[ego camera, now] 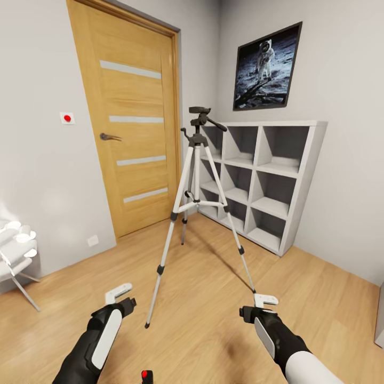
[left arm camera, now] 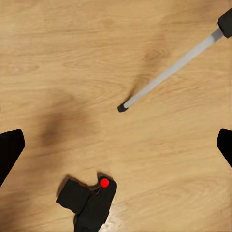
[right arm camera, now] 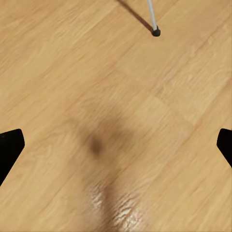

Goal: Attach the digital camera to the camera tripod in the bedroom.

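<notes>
The camera tripod [ego camera: 196, 176] stands on the wood floor of the bedroom, silver-white legs spread, dark head and pan handle on top, nothing mounted on it. The digital camera [left arm camera: 92, 200], black with a red dot, lies on the floor. In the head view the digital camera [ego camera: 146, 376] sits at the bottom edge between my arms. My left gripper [ego camera: 121, 296] hovers open over the floor, near the front tripod foot [left arm camera: 122, 108]. My right gripper [ego camera: 264, 302] is open too, close to another tripod foot [right arm camera: 155, 33]. Both hold nothing.
A wooden door [ego camera: 130, 122] is behind the tripod at the left. White cube shelves [ego camera: 266, 181] line the right wall under an astronaut picture [ego camera: 266, 66]. A white chair [ego camera: 16, 256] stands at the far left. A grey furniture edge [ego camera: 380, 320] shows at the right.
</notes>
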`<state>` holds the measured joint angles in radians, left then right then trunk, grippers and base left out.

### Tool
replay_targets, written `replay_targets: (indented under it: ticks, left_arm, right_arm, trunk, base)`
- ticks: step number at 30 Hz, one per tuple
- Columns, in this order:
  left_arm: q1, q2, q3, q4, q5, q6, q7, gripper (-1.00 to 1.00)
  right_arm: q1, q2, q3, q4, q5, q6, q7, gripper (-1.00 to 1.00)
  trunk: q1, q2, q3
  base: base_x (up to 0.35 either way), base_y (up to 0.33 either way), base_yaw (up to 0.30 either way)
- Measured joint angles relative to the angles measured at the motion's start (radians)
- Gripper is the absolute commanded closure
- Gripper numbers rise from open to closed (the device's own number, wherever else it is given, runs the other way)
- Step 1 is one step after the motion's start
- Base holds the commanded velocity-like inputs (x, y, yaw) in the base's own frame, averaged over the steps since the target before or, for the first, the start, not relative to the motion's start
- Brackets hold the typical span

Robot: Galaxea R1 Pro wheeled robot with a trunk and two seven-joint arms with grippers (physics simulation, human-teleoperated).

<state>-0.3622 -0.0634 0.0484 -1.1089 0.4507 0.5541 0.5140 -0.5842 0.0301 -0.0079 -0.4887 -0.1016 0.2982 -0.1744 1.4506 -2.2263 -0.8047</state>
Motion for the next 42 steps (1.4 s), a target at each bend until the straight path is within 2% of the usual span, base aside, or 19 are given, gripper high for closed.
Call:
replay_targets:
  ticks: [3, 13, 34, 39, 42]
  left_arm:
    - [-0.001, 0.000, -0.021, 0.000, -0.001, 0.025, 0.001, -1.00]
    - [-0.001, -0.002, -0.106, -0.003, -0.001, 0.042, 0.000, -1.00]
    - [-0.001, -0.002, -0.121, -0.003, -0.003, 0.135, 0.004, -1.00]
    - [-0.001, -0.001, -0.122, 0.001, -0.004, 0.156, 0.004, -1.00]
    - [-0.001, -0.001, -0.122, 0.003, -0.006, 0.157, 0.004, -1.00]
  right_arm:
    - [0.000, 0.000, 0.000, 0.000, 0.000, 0.003, 0.000, -1.00]
    - [0.000, 0.000, 0.000, -0.007, 0.000, 0.002, 0.000, -1.00]
    - [0.000, 0.000, 0.002, -0.009, 0.002, 0.008, -0.001, -1.00]
    - [0.000, 0.000, 0.002, -0.009, 0.040, 0.010, -0.001, -1.00]
    - [0.000, 0.001, 0.001, -0.008, 0.048, 0.010, -0.001, -1.00]
  trunk:
    - [0.012, -0.021, -0.009]
    - [0.050, -0.091, -0.041]
    - [0.130, -0.238, -0.107]
    - [0.150, -0.273, -0.122]
    - [0.151, -0.274, -0.134]
  base:
    - [0.000, 0.000, 0.000]
    - [0.000, 0.000, 0.000]
    - [0.000, 0.000, 0.000]
    - [0.000, 0.000, 0.000]
    - [0.000, 0.000, 0.000]
